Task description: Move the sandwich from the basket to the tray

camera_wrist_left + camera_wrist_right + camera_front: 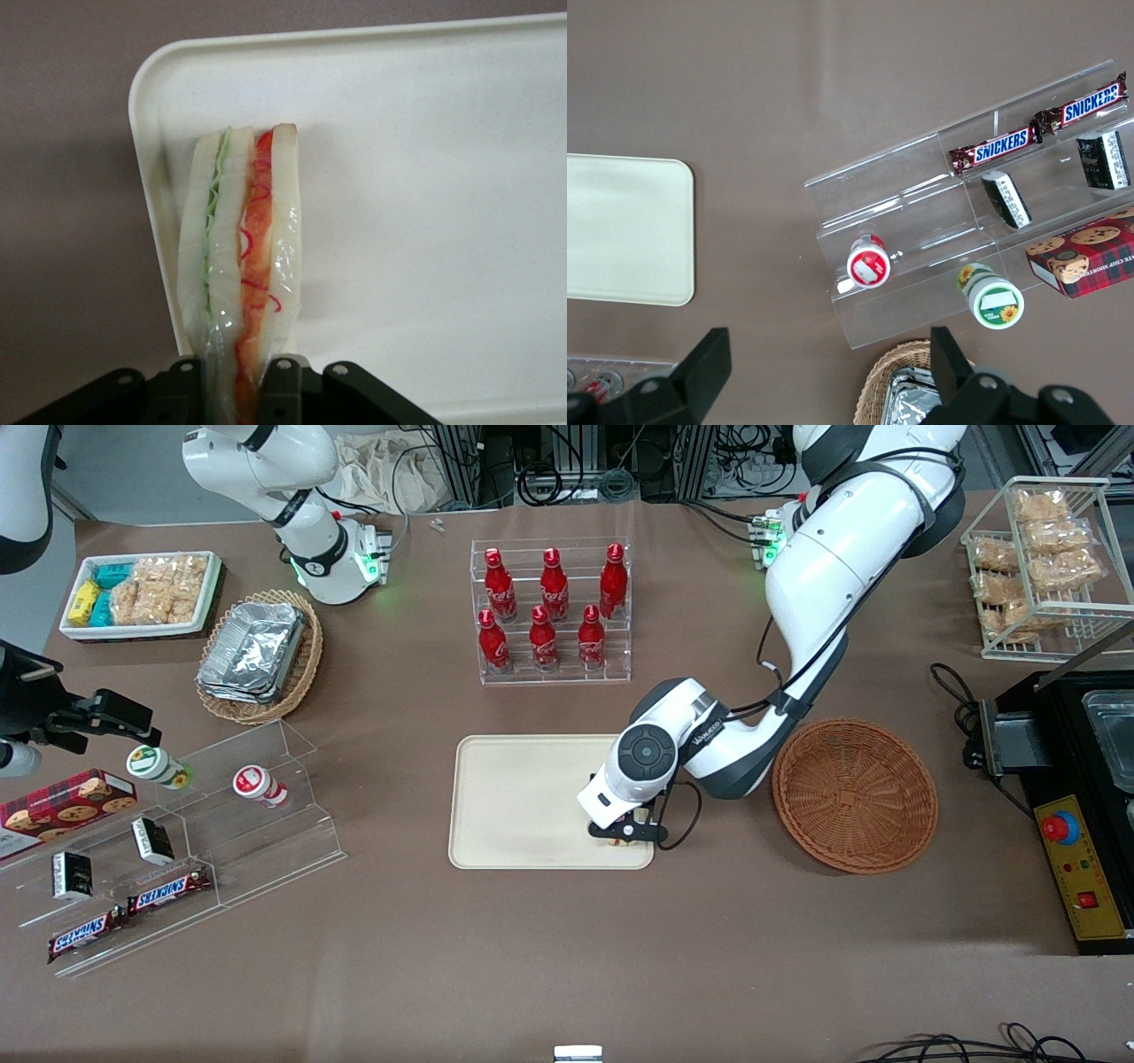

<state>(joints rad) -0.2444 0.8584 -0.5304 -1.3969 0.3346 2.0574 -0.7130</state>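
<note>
My left gripper (627, 834) is low over the cream-beige tray (514, 797), at the tray's corner nearest the front camera on the basket's side. It is shut on the sandwich (241, 239), a pale bread wedge in clear wrap with red, orange and green filling. In the left wrist view the fingers (283, 365) pinch its narrow end and the wedge points over the tray's (425, 177) rim corner. I cannot tell whether it touches the tray. The reddish-brown wicker basket (855, 795) stands empty beside the tray, toward the working arm's end.
A clear rack of red bottles (551, 611) stands farther from the camera than the tray. A clear stepped shelf with snacks (177, 841), a tan basket of foil trays (259, 654) and a white snack tray (142, 593) lie toward the parked arm's end. A black machine (1076, 797) lies beside the basket.
</note>
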